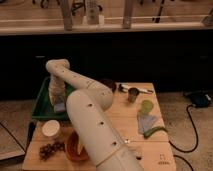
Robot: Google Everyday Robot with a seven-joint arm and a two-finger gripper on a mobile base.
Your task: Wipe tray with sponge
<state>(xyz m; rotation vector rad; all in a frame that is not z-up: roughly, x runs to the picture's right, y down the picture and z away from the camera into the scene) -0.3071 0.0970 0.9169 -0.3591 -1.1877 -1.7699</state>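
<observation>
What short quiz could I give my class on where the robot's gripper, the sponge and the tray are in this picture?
1. True or false: the gripper is down in the green tray, at the left of the table.
2. Where is the sponge? A) in the tray, at the gripper; B) beside the metal cup; C) on the blue cloth.
3. What colour is the round bowl near the table's front edge?
Key: 1 true; 2 A; 3 orange.
</observation>
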